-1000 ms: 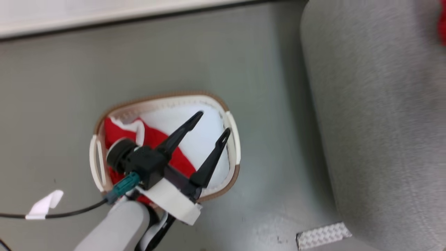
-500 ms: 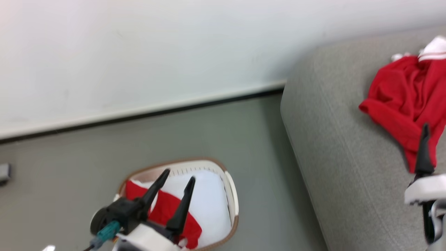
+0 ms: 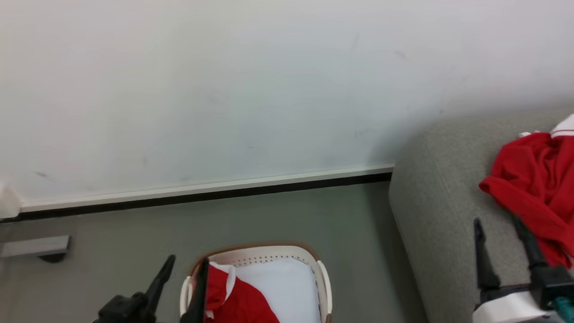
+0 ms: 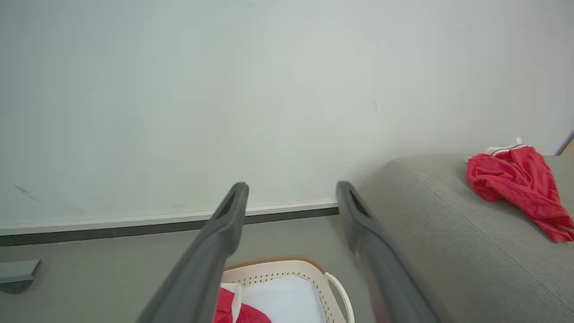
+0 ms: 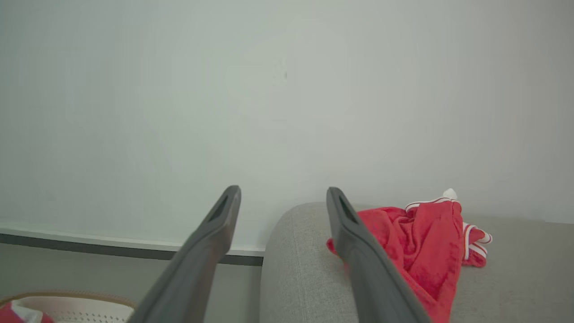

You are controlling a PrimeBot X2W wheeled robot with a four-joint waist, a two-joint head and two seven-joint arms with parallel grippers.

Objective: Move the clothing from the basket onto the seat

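Left hand (image 3: pixel 188 259) hangs spread and empty by the basket (image 3: pixel 264 249), seemingly poised for the red clothing (image 3: pixel 233 300) lying inside on a white pad (image 3: pixel 278 287), while the right hand (image 3: pixel 496 220), equally spread and empty, hovers above the seat (image 3: pixel 439 224) beside another red garment (image 3: pixel 533 188) lying there.

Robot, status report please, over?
Left gripper open, right gripper open, both empty. One red garment on sofa, second garment in laundry basket. Bare floor between.
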